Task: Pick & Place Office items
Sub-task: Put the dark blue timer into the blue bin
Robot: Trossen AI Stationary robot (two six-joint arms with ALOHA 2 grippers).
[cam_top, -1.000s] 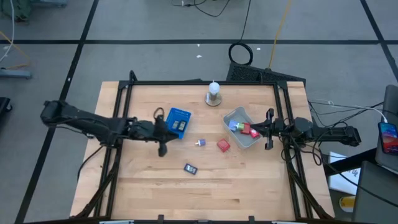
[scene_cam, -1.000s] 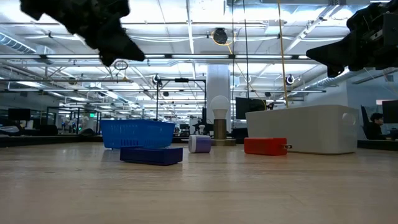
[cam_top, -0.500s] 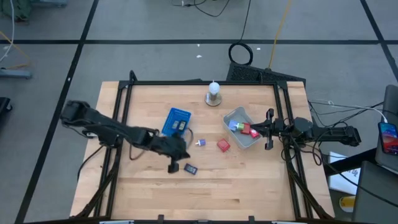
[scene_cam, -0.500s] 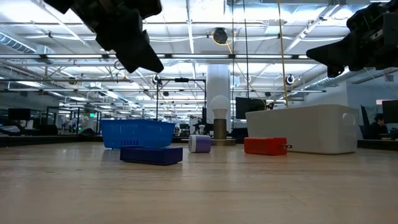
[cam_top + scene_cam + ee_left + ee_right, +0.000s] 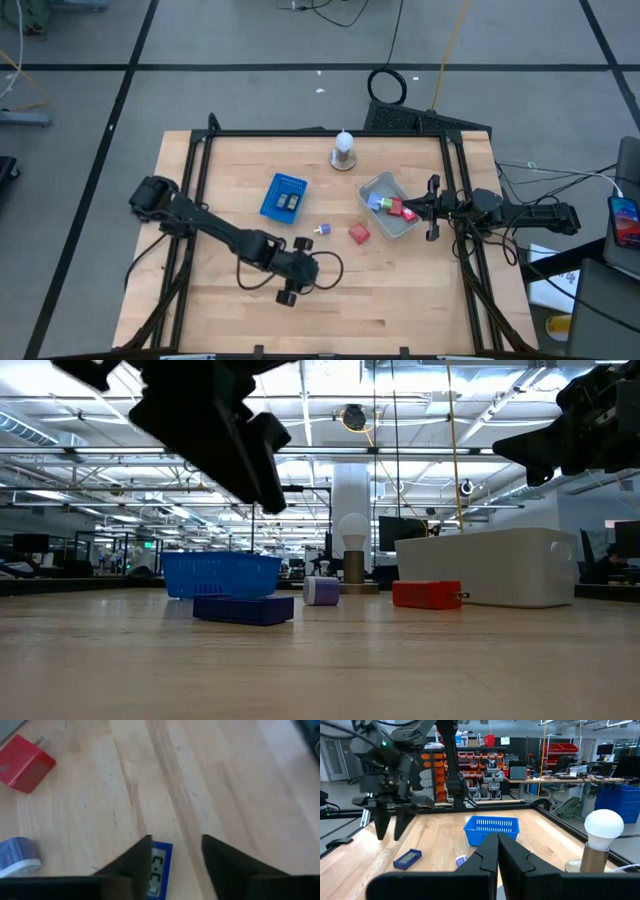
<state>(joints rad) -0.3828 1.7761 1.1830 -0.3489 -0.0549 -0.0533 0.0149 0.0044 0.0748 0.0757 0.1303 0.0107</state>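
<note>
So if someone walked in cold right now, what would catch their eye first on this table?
Probably the left end effector, stretched out to mid-table and hanging open right above the small blue clock. Next, the bright blue basket behind it, with two dark items inside, and the grey tray on the right holding red and blue blocks, where the right end effector waits at its edge.

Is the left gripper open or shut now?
Open. The left gripper shows a clear gap between its fingers, hovering above the dark blue block on the table.
</note>
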